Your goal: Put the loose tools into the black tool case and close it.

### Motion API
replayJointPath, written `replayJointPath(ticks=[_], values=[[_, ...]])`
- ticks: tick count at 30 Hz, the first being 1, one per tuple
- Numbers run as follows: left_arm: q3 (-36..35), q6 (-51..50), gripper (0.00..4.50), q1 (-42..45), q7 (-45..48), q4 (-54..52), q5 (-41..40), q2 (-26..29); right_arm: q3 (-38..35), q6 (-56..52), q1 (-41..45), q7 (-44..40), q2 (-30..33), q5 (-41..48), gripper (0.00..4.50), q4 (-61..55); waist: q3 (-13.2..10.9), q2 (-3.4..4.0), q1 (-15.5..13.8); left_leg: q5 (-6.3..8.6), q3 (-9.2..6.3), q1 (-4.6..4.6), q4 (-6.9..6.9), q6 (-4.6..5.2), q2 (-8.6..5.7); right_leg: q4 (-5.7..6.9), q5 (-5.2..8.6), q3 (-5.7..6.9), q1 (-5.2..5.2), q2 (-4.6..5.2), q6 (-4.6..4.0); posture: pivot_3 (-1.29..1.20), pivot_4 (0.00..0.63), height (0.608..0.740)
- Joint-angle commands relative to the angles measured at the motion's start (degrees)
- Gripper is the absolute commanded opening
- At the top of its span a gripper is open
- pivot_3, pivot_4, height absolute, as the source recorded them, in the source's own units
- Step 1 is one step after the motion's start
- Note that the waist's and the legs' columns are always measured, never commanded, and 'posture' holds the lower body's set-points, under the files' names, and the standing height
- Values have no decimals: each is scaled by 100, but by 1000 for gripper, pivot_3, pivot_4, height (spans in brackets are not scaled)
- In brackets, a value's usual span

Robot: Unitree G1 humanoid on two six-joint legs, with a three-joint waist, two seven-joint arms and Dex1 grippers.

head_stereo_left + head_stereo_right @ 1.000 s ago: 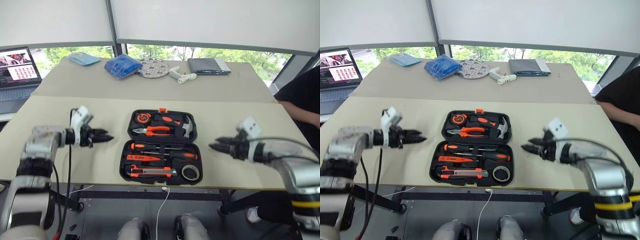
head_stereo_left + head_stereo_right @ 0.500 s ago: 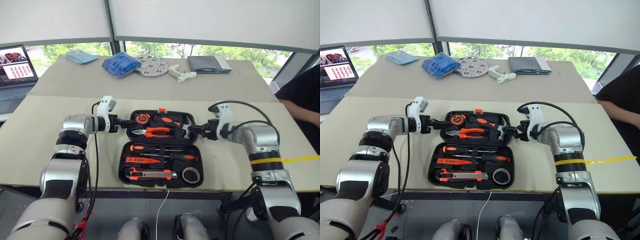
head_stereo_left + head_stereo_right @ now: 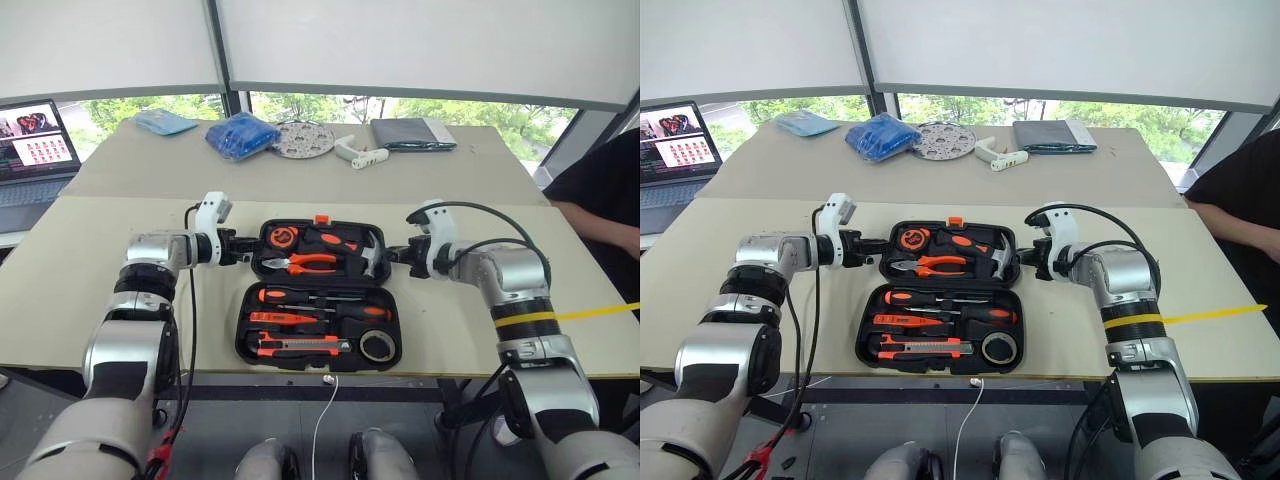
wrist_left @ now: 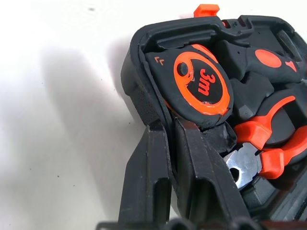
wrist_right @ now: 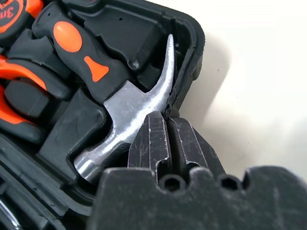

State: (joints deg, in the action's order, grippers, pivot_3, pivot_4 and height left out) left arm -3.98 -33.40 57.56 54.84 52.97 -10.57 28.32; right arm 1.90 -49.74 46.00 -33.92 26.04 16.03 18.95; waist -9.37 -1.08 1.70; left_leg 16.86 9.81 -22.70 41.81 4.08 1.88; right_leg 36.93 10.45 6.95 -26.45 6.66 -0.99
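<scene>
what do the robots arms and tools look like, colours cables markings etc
Both arms are silver-grey segmented shells with black joints. Each wrist carries a white camera block and a looping black cable. The right arm has a yellow band around its forearm. The left tool and right tool each have two black ridged fingers.

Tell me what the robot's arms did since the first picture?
Both arms swung inward to the black tool case. The left tool shut on the far half's left wall, the right tool on its right wall beside the hammer. The case stayed open, all the tools in their slots.
</scene>
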Motion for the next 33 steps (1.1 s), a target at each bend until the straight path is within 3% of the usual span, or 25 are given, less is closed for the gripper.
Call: replayJointPath(ticks=[1,5,10,18,22,26,28,31,33], values=[[167,1424,74,-306,-39,-853,188,-99,-129,1181,112,238,-25,-293,34,-614,-1,1,-7,-1,0,-4,0,-5,-1,-1,-5,1,-3,3,-9,0,150,718],[-171,2222,74,-393,-369,-1341,8,-216,-203,2231,-3,463,51,-636,34,-981,-4,0,-76,-13,2,-60,1,-18,-10,10,-20,5,-60,21,-31,0,150,718],[-251,2728,74,-621,-614,-1773,25,-309,-276,2884,-353,595,115,-824,34,-1349,-5,1,-79,-52,5,-83,-6,34,-10,7,-21,10,-80,8,-33,0,150,718],[69,3838,74,-2078,-987,-3052,568,-135,-229,4545,-2125,761,296,-1413,34,-2182,-4,2,-60,-52,13,-62,-74,35,-8,-33,-11,8,-63,-14,-18,0,150,718],[-101,3494,74,-2617,-1143,-3740,373,26,-350,5018,-2871,765,364,-1473,34,-2548,-4,2,-72,-51,14,-15,-90,33,-5,-83,12,8,-19,-14,16,0,150,718],[-528,2426,1244,-2942,-1039,-4417,-250,374,-602,4735,-3409,538,493,-1111,1204,-3327,-4,2,-68,-24,11,27,-92,-14,0,-86,20,0,22,-10,18,0,150,718],[-766,1389,2004,-3141,-683,-4909,-857,792,-864,4287,-3739,238,751,-704,1922,-3883,-8,-2,-55,-26,10,27,-90,-16,6,-76,16,-3,18,-10,13,0,150,718],[-1202,-367,2931,-3800,570,-5524,-2074,1999,-1465,3126,-4755,-866,1617,564,2856,-4904,-8,-1,-56,-32,-4,30,-90,-20,17,-70,17,-2,15,-13,6,0,150,718],[-1302,-790,2931,-3962,1110,-5277,-2309,2616,-1888,2584,-5418,-1517,2114,1370,2856,-5392,-7,0,-88,-32,-9,37,-99,-20,24,-72,33,2,19,-14,-16,0,150,718]])
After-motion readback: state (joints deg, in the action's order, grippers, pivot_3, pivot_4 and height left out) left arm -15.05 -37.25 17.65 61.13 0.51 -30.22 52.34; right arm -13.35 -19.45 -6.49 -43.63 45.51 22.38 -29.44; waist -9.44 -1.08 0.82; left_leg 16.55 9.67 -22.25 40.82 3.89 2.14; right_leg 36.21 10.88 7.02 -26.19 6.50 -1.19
